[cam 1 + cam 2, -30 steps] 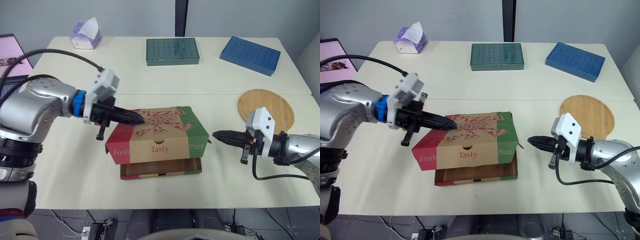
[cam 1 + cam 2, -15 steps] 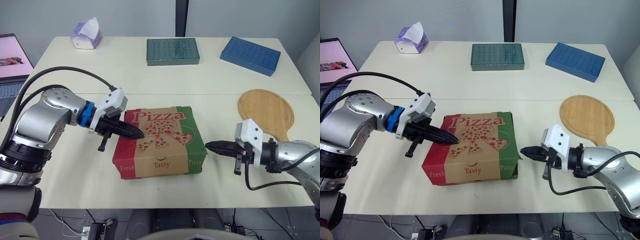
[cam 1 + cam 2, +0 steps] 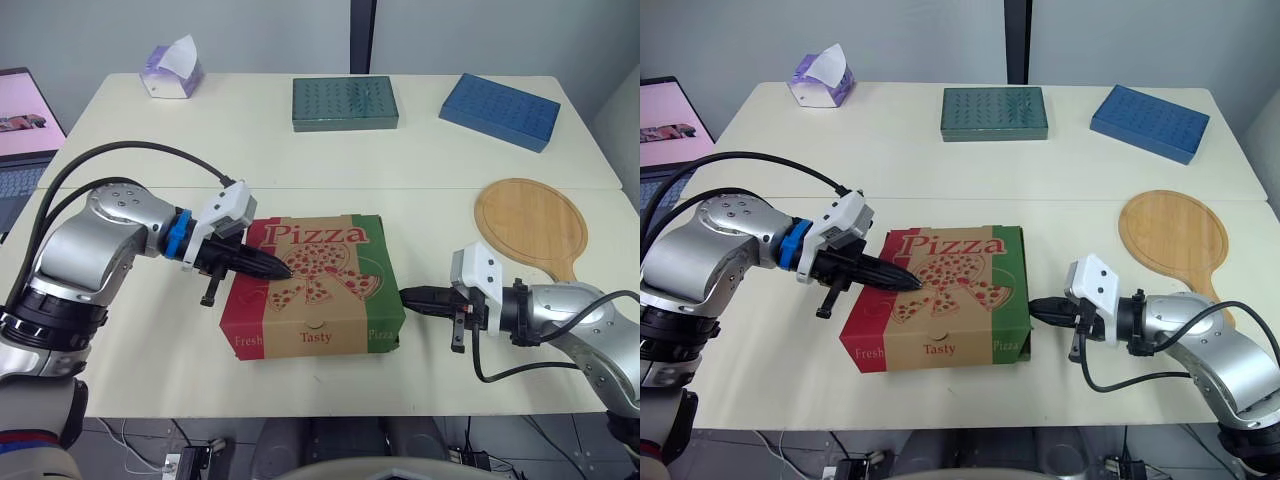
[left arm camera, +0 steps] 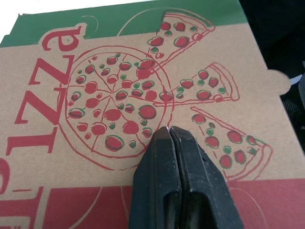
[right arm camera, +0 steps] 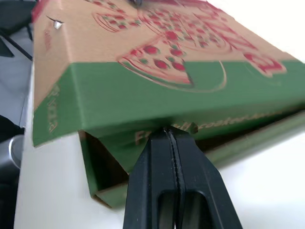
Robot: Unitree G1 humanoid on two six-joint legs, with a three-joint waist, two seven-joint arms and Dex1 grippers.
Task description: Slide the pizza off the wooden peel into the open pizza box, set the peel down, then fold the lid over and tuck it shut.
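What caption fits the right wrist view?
Shut right hand at the green side of the printed cardboard pizza box, lid untucked.

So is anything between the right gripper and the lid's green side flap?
Nothing visible. The shut right gripper sits at the lower edge of the green side flap, where a gap shows above the box base. The left gripper rests on the lid.

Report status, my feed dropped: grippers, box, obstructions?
Left gripper shut, on pizza box lid. Right gripper shut at its right side, lid not tucked. Peel set aside, nothing blocking.
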